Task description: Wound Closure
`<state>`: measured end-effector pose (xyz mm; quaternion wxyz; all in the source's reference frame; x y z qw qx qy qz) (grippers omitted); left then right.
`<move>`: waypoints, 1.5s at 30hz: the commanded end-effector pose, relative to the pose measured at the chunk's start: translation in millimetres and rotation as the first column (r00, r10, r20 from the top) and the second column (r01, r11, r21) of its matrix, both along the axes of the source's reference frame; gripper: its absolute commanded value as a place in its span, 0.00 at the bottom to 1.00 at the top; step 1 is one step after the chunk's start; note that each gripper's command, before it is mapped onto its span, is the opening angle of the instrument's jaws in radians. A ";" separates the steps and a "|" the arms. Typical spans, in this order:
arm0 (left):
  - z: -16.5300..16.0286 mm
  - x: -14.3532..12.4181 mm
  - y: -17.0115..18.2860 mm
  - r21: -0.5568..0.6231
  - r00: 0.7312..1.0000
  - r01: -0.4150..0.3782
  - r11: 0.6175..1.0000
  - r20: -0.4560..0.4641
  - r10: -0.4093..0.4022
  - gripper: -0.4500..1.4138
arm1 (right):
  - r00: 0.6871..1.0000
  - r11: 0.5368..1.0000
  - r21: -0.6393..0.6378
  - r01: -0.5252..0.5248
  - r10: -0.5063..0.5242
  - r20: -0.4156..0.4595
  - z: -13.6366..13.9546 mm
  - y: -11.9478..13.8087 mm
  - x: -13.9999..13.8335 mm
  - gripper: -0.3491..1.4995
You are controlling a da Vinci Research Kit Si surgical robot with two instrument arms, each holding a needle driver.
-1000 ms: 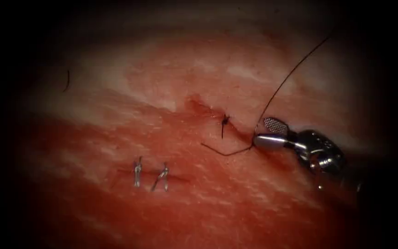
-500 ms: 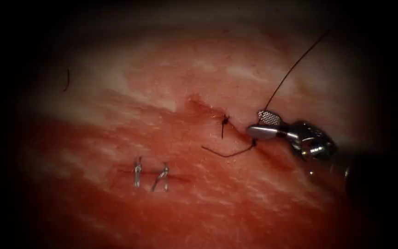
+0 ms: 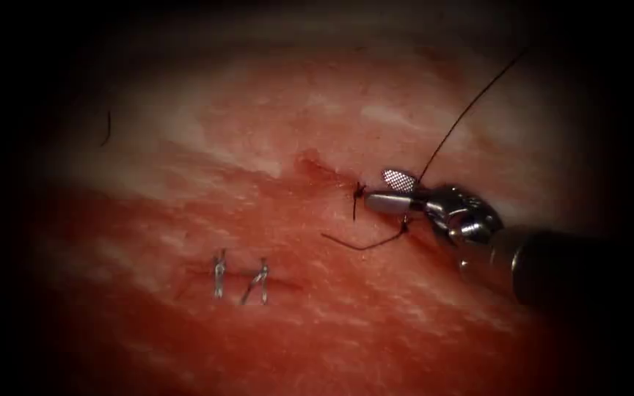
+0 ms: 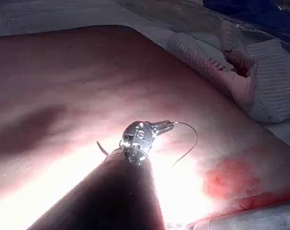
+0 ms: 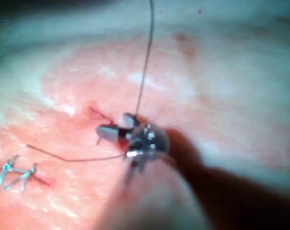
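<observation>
Right end effector (image 3: 384, 192) has slid left to the knot (image 3: 359, 192), jaws apart, empty.

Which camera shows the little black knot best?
The endoscope view: the knot sits on the cut, just left of the right tool's open jaws. The right wrist view has it partly behind those jaws. The left wrist view looks elsewhere.

1. Tissue (image 3: 273, 132): pale pink to red pork belly; the cut (image 3: 324, 174) runs obliquely from 10 o'clock toward 4 o'clock.
2. Knot (image 3: 359, 192): dark, seated on the cut, with a short tail pointing to 6 o'clock.
3. Thread (image 3: 464, 114): thin, dark; one length rises toward 1 o'clock, a free end (image 3: 354, 243) lies on the tissue toward 8 o'clock.
4. Needle: location cannot be determined.
</observation>
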<state>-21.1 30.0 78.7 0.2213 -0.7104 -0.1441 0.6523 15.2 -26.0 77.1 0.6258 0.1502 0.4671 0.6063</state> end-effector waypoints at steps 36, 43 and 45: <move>0.6 -0.7 -1.4 -0.015 1.000 -0.025 1.000 -0.003 0.025 0.00 | 0.995 0.989 -0.140 0.055 -0.043 0.087 1.4 -0.4 0.4 0.17; 5.4 -4.5 -6.8 -0.011 0.992 -0.108 0.994 -0.068 0.107 0.00 | 0.998 0.978 -0.205 0.046 -0.034 0.060 -2.2 -2.8 -5.9 0.79; 8.6 -6.3 -9.0 -0.003 0.986 -0.129 0.992 -0.103 0.128 0.00 | 0.999 0.975 -0.222 0.030 -0.022 0.038 -4.1 -3.6 -7.5 0.84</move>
